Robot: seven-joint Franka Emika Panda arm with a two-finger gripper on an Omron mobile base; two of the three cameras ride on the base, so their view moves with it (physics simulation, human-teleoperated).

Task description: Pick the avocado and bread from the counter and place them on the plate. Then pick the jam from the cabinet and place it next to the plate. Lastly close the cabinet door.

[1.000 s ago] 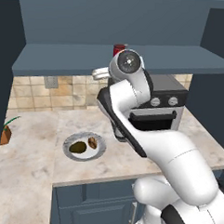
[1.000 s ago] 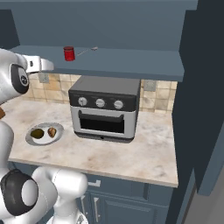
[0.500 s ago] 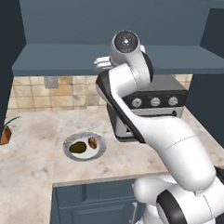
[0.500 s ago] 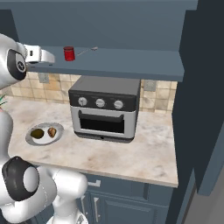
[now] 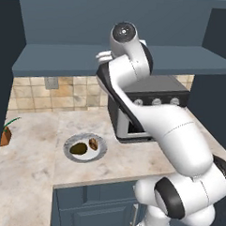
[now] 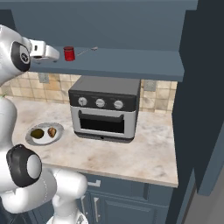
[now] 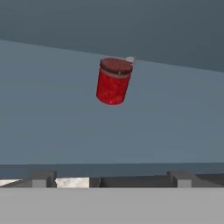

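The red jam jar with a dark lid stands on the open cabinet's shelf. In the hand view the jam sits ahead and apart from my fingertips. My gripper hangs open and empty just left of the jar, at shelf height; it also shows in the left base view. Down on the counter, the plate holds the green avocado and the brown bread; from the right side I see the plate, avocado and bread again.
A dark toaster oven stands on the counter under the shelf, right of the plate. The cabinet door stands open at the right. A small potted plant sits at the counter's far left. A small pale thing lies further back on the shelf.
The arm has risen and the open gripper has moved up to shelf height and closer to the jam. The plate and its food have not moved.
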